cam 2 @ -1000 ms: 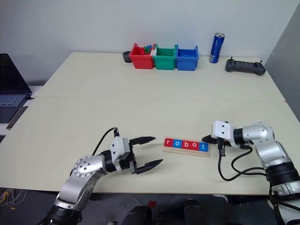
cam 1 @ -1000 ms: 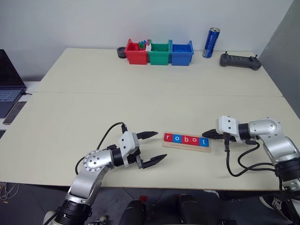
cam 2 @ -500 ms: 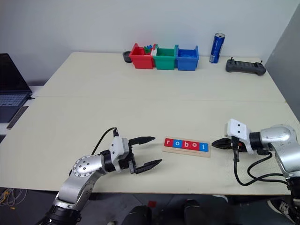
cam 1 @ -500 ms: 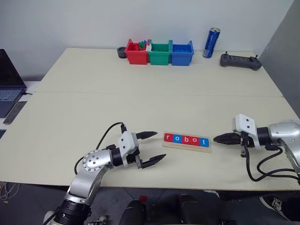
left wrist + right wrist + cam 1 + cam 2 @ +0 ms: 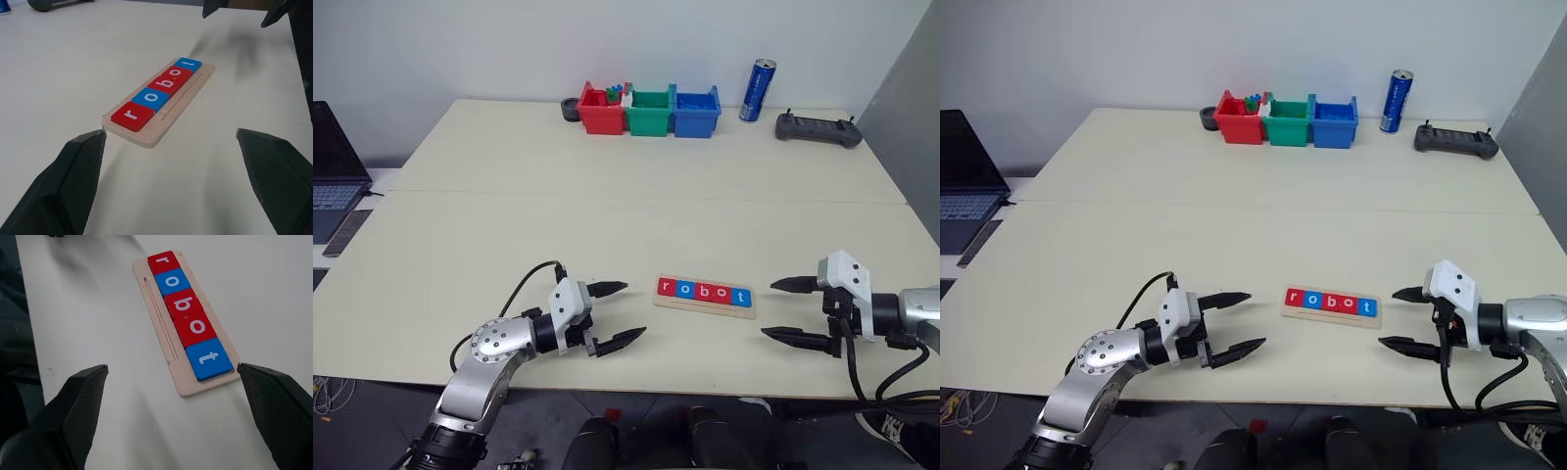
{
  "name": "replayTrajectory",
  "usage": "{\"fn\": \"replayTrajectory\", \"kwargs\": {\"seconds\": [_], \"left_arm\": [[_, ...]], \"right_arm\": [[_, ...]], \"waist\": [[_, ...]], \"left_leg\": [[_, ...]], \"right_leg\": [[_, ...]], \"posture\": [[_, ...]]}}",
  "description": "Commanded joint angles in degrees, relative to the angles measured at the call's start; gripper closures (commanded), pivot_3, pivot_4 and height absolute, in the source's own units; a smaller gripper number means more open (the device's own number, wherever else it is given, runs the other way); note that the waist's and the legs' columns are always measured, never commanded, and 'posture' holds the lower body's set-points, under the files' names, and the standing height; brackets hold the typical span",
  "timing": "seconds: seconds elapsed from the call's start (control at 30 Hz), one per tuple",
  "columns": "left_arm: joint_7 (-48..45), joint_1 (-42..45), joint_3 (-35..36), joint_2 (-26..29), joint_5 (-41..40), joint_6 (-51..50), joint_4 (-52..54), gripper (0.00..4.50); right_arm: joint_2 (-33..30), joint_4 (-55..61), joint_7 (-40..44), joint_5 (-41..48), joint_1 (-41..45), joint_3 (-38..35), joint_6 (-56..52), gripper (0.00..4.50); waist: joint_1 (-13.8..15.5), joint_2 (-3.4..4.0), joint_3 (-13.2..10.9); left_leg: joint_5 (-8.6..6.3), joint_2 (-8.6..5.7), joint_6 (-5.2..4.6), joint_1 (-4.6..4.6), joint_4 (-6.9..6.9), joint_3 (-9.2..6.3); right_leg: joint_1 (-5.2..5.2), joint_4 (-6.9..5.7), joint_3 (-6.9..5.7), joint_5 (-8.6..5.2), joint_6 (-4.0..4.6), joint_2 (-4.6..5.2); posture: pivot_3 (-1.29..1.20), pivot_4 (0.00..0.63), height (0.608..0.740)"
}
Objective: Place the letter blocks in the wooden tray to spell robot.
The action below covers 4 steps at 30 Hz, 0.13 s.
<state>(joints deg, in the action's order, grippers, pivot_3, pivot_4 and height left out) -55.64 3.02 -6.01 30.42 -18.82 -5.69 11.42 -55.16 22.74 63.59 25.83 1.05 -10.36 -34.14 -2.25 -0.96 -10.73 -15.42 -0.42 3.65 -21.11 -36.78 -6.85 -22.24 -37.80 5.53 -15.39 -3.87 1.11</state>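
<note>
- In the left eye view we see the left end effector reaching out low over the worktop near its front edge. Its fingers are spread wide with nothing between them, and their tips point toward the wooden tray.
- In the same view the right end effector comes in from the right edge, also low and roughly level. Its jaws are released and empty, with the tips turned toward the tray's other end and clear of it.
- The wooden tray lies flat near the front edge, about midway between the two end effectors, with its long axis running along that edge.
- The letter blocks sit touching in a row along the tray, in the order red, blue, red, red, blue, and read "robot" from the robot's left to right.
- At the back edge we see a red bin, a green bin and a blue bin side by side, with a blue can and a dark controller further right.
- In the left wrist view the tray runs away from the left fingers, with the "r" block nearest and the "t" block farthest.
- In the right wrist view the "t" block is nearest the right fingers and the "r" block lies at the far end; the tray's thin groove runs beside the row of tiles.
</note>
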Motion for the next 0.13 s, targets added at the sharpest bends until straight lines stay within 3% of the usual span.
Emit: {"fn": "replayTrajectory", "kwargs": {"seconds": [0.03, 0.13], "left_arm": [[0.03, 0.64, 0.79, 0.37, 0.19, 1.47, 0.39, 0.0], [0.42, 0.5, 0.8, 0.37, 1.0, 2.55, 0.04, 0.0]], "right_arm": [[-0.34, 0.78, -0.94, -0.41, -0.6, -1.82, 1.86, 0.02], [-0.33, 0.2, -1.28, -0.84, -1.16, -1.33, 2.99, 0.02]], "waist": [[0.0, 0.0, 0.0], [0.0, 0.0, 0.0]], "left_leg": [[0.0, 0.0, 0.0, 0.0, 0.0, 0.01], [0.0, 0.0, 0.0, 0.0, 0.0, 0.0]], "right_leg": [[0.0, 0.0, 0.0, 0.0, 0.0, 0.0], [0.0, 0.0, 0.0, 0.0, 0.0, 0.0]], "posture": [[0.0, 0.15, 0.74], [0.0, 0.15, 0.74]]}}
